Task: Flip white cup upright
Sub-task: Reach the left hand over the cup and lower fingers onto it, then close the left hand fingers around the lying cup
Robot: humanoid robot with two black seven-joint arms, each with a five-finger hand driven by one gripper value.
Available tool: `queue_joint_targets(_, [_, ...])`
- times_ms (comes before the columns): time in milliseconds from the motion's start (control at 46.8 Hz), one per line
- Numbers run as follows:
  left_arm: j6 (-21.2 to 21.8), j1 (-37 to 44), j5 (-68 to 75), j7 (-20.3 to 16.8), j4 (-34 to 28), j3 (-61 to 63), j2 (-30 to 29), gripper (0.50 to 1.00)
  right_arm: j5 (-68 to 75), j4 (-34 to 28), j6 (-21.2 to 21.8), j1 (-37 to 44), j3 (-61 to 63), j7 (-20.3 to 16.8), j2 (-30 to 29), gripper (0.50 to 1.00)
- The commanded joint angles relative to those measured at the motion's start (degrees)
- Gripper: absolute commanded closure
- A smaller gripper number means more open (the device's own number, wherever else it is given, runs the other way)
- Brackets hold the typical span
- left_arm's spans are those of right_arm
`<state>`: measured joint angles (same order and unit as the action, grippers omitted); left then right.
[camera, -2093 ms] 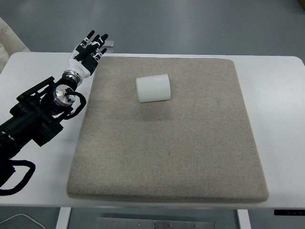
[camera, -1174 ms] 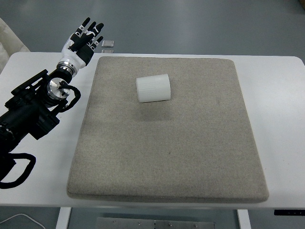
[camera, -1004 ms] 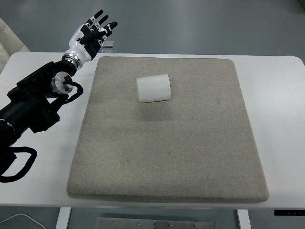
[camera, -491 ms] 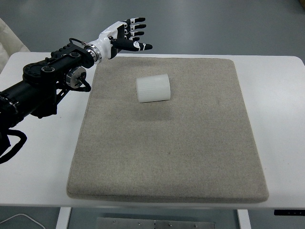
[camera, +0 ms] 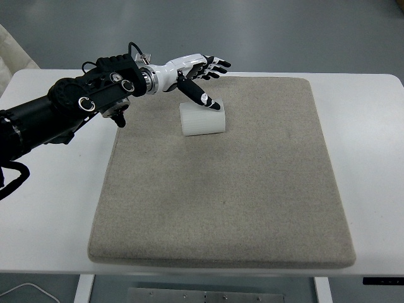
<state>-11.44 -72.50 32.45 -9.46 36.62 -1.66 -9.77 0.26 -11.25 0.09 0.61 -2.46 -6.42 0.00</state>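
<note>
Cup [camera: 202, 118] lies on its side near mat's [camera: 252, 189] far edge; I've got left hand [camera: 192, 71] spread open above it, empty, ready to grasp.

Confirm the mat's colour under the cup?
Beige-grey mat, plain, no pattern; top view shows it.

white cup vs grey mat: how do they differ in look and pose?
The white cup is a ribbed cylinder lying on its side; the grey mat is a flat, fuzzy square pad lying level. The cup is small and sits near the mat's far edge; the mat covers most of the white table. The left hand, fingers spread, hovers over the cup; nothing is over the rest of the mat. Both are plain and unmarked.
</note>
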Motion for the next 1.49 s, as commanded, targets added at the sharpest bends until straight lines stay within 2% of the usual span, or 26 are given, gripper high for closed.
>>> queue_joint_targets(0, [0.0,-0.9,1.1,2.2,2.0,0.0,-0.5,0.506,0.0,0.0,0.0,0.0,0.0,0.0,0.0,0.57])
queue_joint_targets(149, [0.1,-3.1,1.3,7.6,5.9,1.4,-1.5,0.506,0.0,0.0,0.0,0.1,0.0,0.0,0.0,0.57])
queue_joint_targets(342, [0.5,-5.4,1.3,10.3,7.5,4.0,-2.1,0.506,0.0,0.0,0.0,0.2,0.0,0.0,0.0,0.57])
queue_joint_targets(577, [0.3,-5.8,1.6,11.4,7.9,4.6,-2.0,0.506,0.0,0.0,0.0,0.8,0.0,0.0,0.0,0.57])
queue_joint_targets(1473, [0.9,-4.7,3.1,11.3,5.4,8.8,1.2,0.51,0.0,0.0,-0.1,0.8,-0.1,0.0,0.0,0.57])
